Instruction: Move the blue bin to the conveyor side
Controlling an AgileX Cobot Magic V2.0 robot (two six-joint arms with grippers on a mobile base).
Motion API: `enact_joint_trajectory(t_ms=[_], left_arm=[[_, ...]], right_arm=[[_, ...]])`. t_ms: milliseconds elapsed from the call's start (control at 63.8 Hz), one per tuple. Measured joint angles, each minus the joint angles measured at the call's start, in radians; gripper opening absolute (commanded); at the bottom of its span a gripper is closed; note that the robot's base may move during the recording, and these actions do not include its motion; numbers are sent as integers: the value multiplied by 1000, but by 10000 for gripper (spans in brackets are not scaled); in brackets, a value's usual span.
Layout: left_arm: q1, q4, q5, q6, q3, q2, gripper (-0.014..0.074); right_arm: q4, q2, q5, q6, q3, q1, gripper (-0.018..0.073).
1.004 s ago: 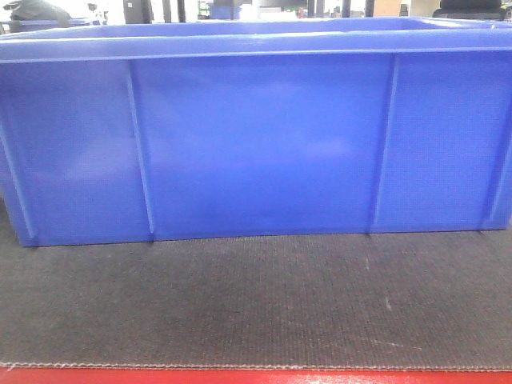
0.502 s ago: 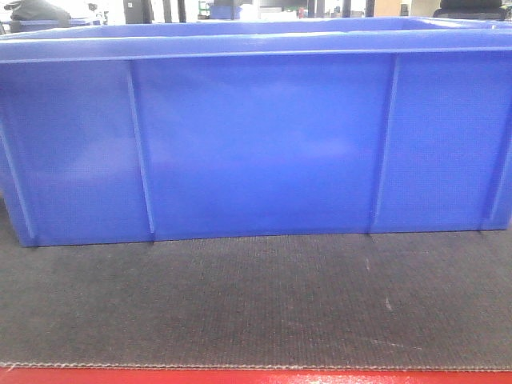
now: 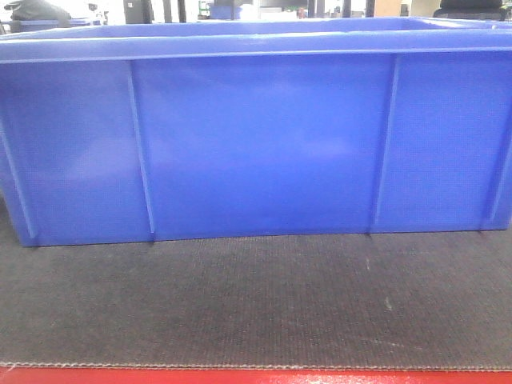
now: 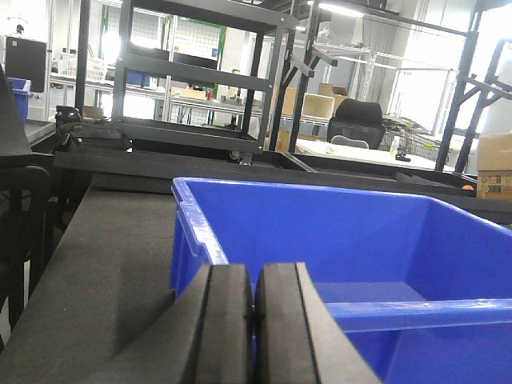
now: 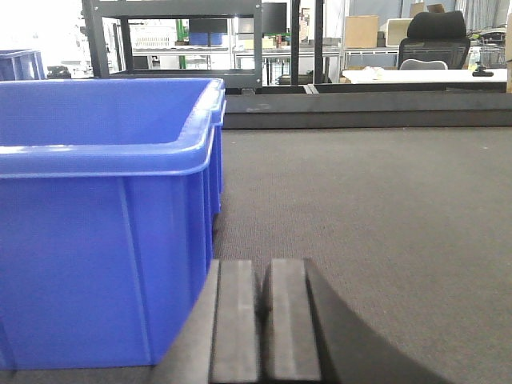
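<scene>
The blue bin [image 3: 256, 144] stands on the dark grey conveyor [image 3: 256, 296] and fills most of the front view, with the belt's red front edge [image 3: 256, 376] below it. In the left wrist view, my left gripper [image 4: 254, 320] is shut and empty. It sits just in front of the bin's [image 4: 360, 240] near left corner, which its fingers hide. In the right wrist view, my right gripper [image 5: 262, 320] is shut and empty. It is low over the belt [image 5: 360, 208], just right of the bin's [image 5: 96, 240] near corner.
Dark metal shelving racks [image 4: 192, 72] stand behind the belt, with a black office chair [image 4: 356, 124] and cardboard boxes [image 4: 496, 164]. A dark frame rail [image 5: 360, 108] closes the belt's far end. Another blue bin [image 5: 20, 64] sits far left.
</scene>
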Motion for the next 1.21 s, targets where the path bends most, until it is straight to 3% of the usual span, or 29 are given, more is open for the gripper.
enact_joint_trajectory(t_ms=[141,267,392,502,596,706,894,1208], left_arm=[[0,4,8,0,0,-2,1],[0,21,83,7,0,-15,1],[7,20,109,102,31,-38,1],[64,-58,114,171,92,-40,1],[123,-175,57,270,159,-40,1],[177,-239,-51,324,233,-40,1],[257,-261,-210,344,301,-40,1],[269,-261,-225,344,306,-40,1]], right_arm=[[0,0,0,0,0,0,-89],[0,0,-2,0,0,0,-89],[0,0,-2,0,0,0,-89],[0,0,-3,0,0,0,-89],[0,0,-3,0,0,0,-89],[0,0,-3,0,0,0,-89],[0,0,-3,0,0,0,-89],[0,-2,-3,0,0,0,-89]])
